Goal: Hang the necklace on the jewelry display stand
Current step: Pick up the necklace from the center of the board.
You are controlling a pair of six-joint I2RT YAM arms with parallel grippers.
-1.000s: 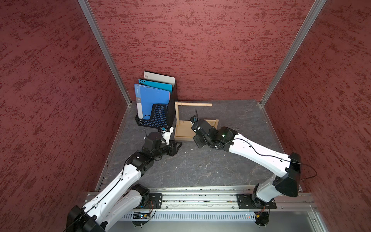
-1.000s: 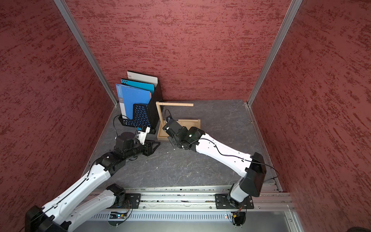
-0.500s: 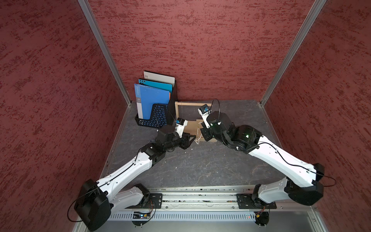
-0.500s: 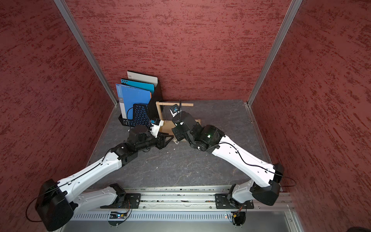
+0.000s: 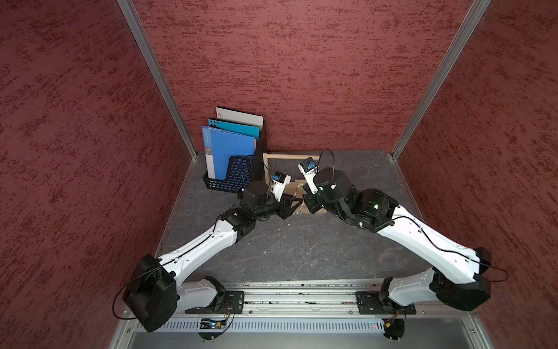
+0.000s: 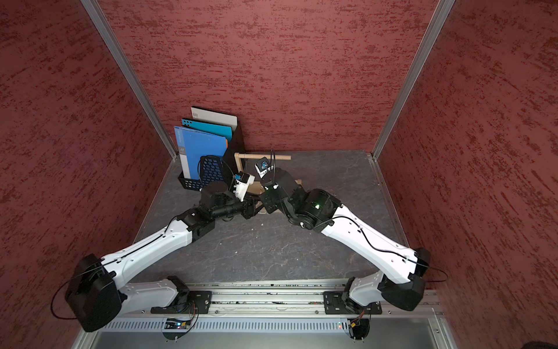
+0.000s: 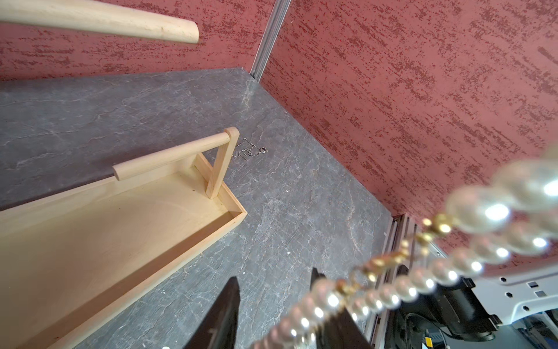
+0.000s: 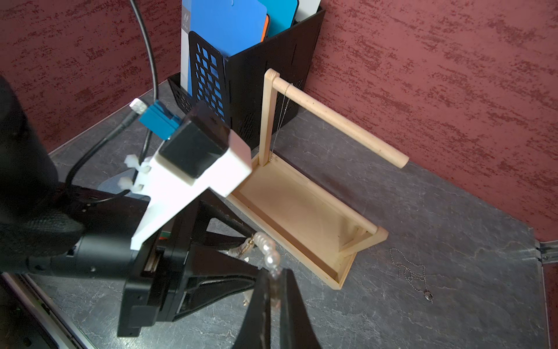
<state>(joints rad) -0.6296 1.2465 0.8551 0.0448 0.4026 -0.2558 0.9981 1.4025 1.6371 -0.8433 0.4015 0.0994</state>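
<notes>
My right gripper is clenched on the pearl necklace, pinching the strand at my fingertips. My left gripper has its jaws parted with the pearls running through the gap, and I cannot tell whether they touch. The strand is in the air just in front of the wooden stand, which sits at the back of the table beside the black file rack, with a thin chain on its long arm and a ball chain lying by its short post.
</notes>
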